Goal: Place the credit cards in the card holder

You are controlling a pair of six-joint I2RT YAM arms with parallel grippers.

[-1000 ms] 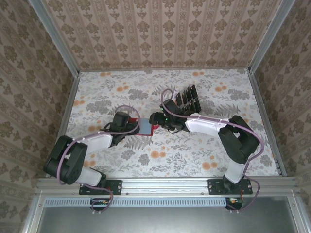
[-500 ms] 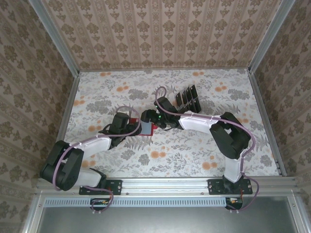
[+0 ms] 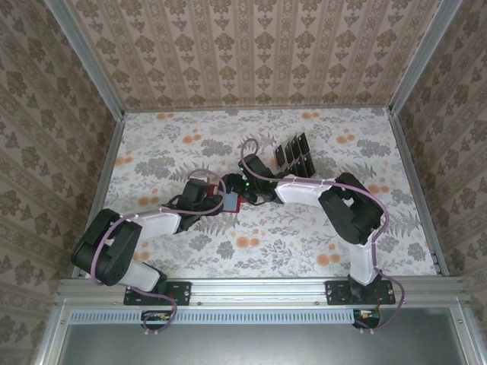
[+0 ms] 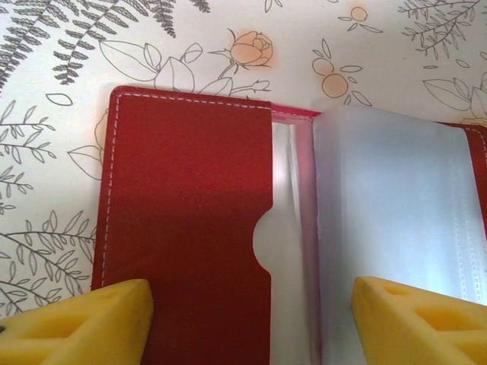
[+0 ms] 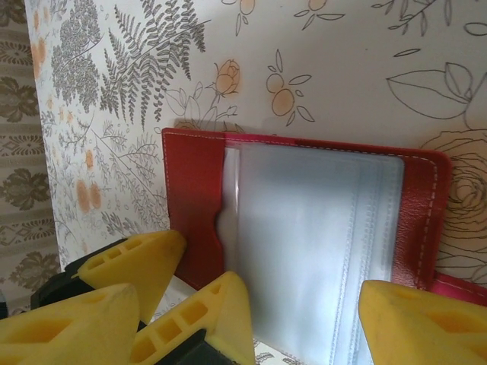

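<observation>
The card holder (image 4: 190, 220) is a red wallet lying open on the floral table, with clear pale sleeves (image 5: 319, 243) showing inside. My left gripper (image 4: 255, 319) is open; one yellow fingertip (image 4: 99, 323) rests over the red flap and the other over the sleeves. My right gripper (image 5: 247, 331) is open too, straddling the wallet from the opposite side with nothing between its fingers. In its view the left gripper's fingers (image 5: 221, 304) stand at the wallet's near edge. From above, both grippers (image 3: 215, 199) (image 3: 230, 190) meet over the wallet (image 3: 233, 202). The dark credit cards (image 3: 293, 154) stand upright behind it.
The cards stand in a slotted rack (image 3: 299, 164) right of and behind the right wrist. Patterned walls enclose the table on three sides, with metal rails (image 3: 103, 182) along the left and right edges. Open floral tabletop (image 3: 259, 243) lies in front of the wallet.
My right gripper has swung left, from beside the wallet to over it. The left gripper has edged right toward the wallet, its jaws a little narrower.
</observation>
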